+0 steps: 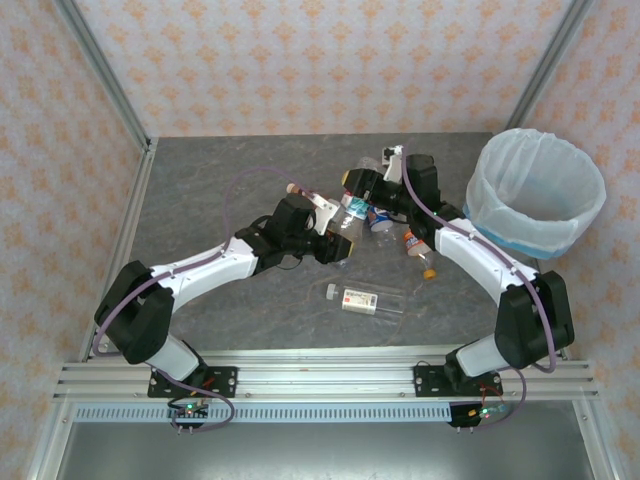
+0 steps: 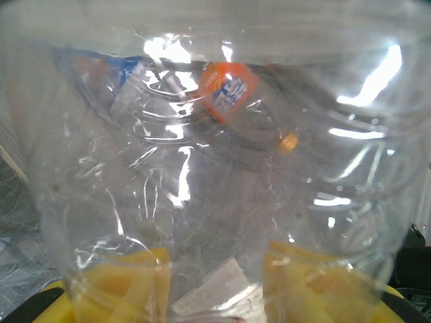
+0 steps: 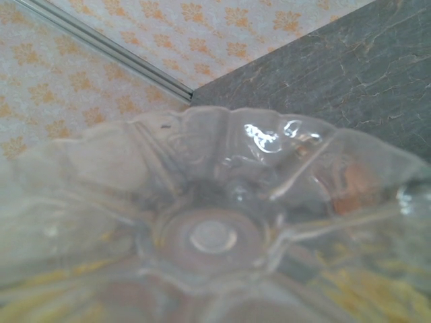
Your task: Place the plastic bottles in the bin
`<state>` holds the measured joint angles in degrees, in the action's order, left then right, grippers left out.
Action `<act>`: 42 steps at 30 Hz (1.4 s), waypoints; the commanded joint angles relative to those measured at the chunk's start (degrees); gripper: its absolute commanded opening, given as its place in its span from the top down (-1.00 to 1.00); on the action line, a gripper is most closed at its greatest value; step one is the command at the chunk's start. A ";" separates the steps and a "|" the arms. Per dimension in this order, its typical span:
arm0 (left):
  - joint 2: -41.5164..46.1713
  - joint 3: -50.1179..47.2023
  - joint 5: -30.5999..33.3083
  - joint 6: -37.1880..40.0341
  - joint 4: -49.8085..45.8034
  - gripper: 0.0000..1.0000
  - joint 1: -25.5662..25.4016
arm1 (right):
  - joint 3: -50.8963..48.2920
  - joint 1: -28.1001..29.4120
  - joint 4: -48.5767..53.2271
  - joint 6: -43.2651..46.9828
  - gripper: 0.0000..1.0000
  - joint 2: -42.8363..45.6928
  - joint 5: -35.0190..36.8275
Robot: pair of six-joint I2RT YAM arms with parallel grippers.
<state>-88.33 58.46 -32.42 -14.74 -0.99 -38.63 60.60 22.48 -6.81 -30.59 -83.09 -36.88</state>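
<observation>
My left gripper is shut on a clear plastic bottle at the table's middle. In the left wrist view that bottle spans the frame, and my yellow fingers show through it. My right gripper is high above the table, at the base end of the same bottle. The bottle's clear ribbed base sits right between its blurred yellow fingers; whether they press it I cannot tell. One bottle with a white cap lies alone nearer the front. An orange-capped bottle lies beside the right arm. The light-blue bin stands at the right.
Patterned walls with metal posts close the table at the back and sides. The aluminium rail with both arm bases runs along the front. The grey tabletop is bare at the back left.
</observation>
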 commanded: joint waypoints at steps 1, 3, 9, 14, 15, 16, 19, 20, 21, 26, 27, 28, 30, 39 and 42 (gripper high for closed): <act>-0.70 2.72 -1.00 2.22 0.89 1.00 -0.81 | 1.11 0.53 1.36 0.69 -0.13 -0.07 -0.80; -1.00 2.87 -0.89 2.18 0.52 1.00 -0.83 | 0.77 0.47 1.14 0.62 -0.14 0.25 -0.26; -2.00 3.64 -1.27 1.58 0.45 0.96 -0.83 | -0.04 0.55 0.77 0.73 0.18 1.18 0.98; -2.04 3.61 -3.05 1.26 0.99 0.72 -0.83 | -0.79 0.47 0.34 0.62 0.22 2.47 1.18; -1.89 3.45 -2.85 1.23 0.99 0.65 -0.83 | -0.91 0.55 0.39 0.71 0.22 2.74 1.20; -1.61 3.29 -2.50 1.24 0.99 0.51 -0.81 | -1.14 0.54 0.39 0.80 0.23 3.07 1.41; -0.65 2.64 -2.29 1.21 1.40 0.07 -0.83 | -1.70 0.53 0.44 1.05 0.25 3.99 2.38; -0.08 2.17 -2.41 1.14 2.00 -0.09 -0.83 | -1.95 0.54 0.48 1.12 0.25 4.24 2.75; 0.47 1.59 -2.87 1.06 2.74 -0.23 -0.83 | -2.13 0.55 0.53 1.37 0.25 4.44 2.95; 3.92 -0.64 -3.44 0.26 5.82 -0.73 -0.74 | -1.97 0.55 2.32 3.09 0.25 5.11 3.90; 4.48 -0.86 -2.54 0.31 5.68 -0.79 -0.73 | -1.98 0.58 2.57 3.25 0.25 5.22 4.08; 5.19 -1.17 -1.37 0.45 5.61 -0.85 -0.74 | -1.99 0.56 2.70 3.49 0.25 5.35 4.34; 6.56 -1.82 1.02 0.57 5.60 -0.95 -0.72 | -1.98 0.48 3.02 3.96 0.25 5.55 4.83; 14.09 -7.41 15.45 -2.02 8.99 -1.00 -0.25 | -1.67 0.55 6.42 7.02 0.27 7.79 9.14; 15.99 -9.24 19.98 -2.90 9.90 -1.00 -0.22 | -1.03 0.54 8.63 8.24 0.28 8.60 11.11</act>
<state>-74.59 50.83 -20.03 -16.47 5.63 -39.00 59.20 22.85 -0.51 -24.75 -76.75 -28.97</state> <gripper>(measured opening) 0.999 0.509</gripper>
